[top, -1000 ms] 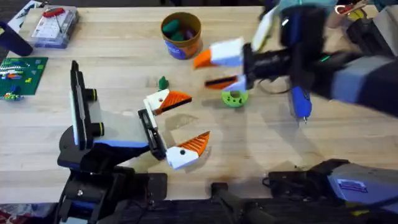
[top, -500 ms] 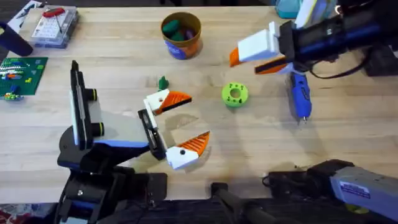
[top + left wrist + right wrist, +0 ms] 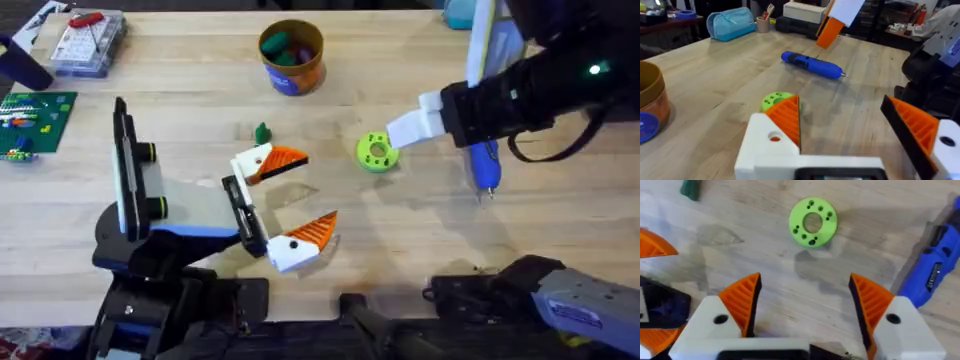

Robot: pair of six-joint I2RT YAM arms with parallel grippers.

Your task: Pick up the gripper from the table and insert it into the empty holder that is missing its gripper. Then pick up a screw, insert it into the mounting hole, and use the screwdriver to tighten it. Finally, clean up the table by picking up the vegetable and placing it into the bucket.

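Overhead sat high above the arm bases, looked down and forward over the whole table (image 3: pixel 200 90). Left wrist cam sat low, faced across toward the far right. Right wrist cam looked straight down, close. All three shared the green disc (image 3: pixel 377 152) (image 3: pixel 775 100) (image 3: pixel 813 222) and blue screwdriver (image 3: pixel 484 164) (image 3: pixel 812 64) (image 3: pixel 930 275).

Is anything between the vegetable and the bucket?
Nothing visible: bare table lies between the vegetable and the bucket. The bucket's mouth is open, with green pieces already inside.
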